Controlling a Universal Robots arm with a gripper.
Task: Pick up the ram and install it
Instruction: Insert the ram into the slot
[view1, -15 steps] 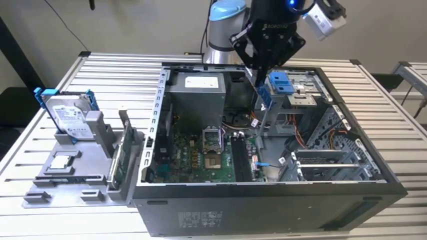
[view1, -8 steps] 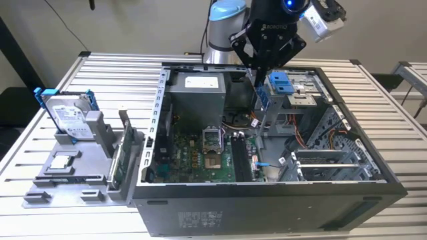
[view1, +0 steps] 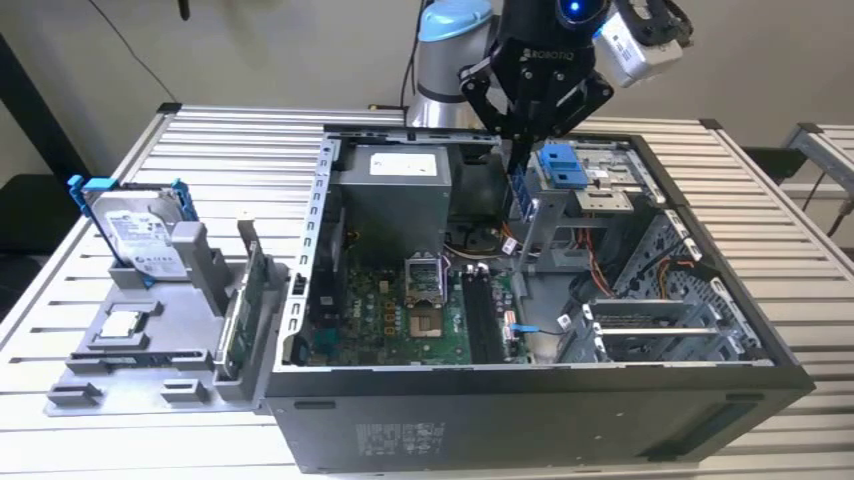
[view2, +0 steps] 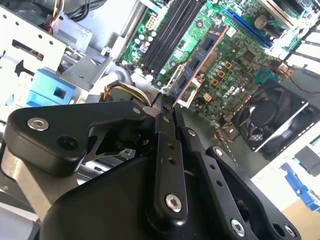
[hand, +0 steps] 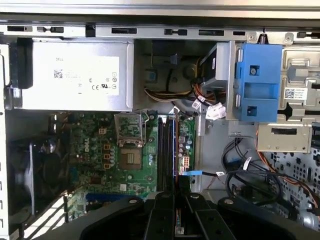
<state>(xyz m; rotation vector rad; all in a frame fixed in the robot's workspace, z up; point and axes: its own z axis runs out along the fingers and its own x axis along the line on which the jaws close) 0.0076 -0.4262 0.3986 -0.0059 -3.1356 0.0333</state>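
I am clamping my black two-fingered gripper (view1: 514, 135) on the ram (view1: 515, 195), a long, thin dark green circuit-board stick with black chips. Its upper part is pinched between my fingers, and the rest is hanging below me inside the open grey metal computer case (view1: 534, 375). In the second wrist view the stick (view2: 200, 60) is reaching out from my fingertips toward the green motherboard (view2: 240, 65). The long black memory slots (hand: 165, 150) are lying beneath me, apart from the stick.

As I judge it, I am pinching only a small part of the stick, so it could swing or tilt and meet a slot crookedly, jamming or bending. The loose black cables (hand: 240, 170) and the blue plastic bracket (view1: 561, 165) just beside me could snag the stick. Pressing on a misaligned edge could damage the board.
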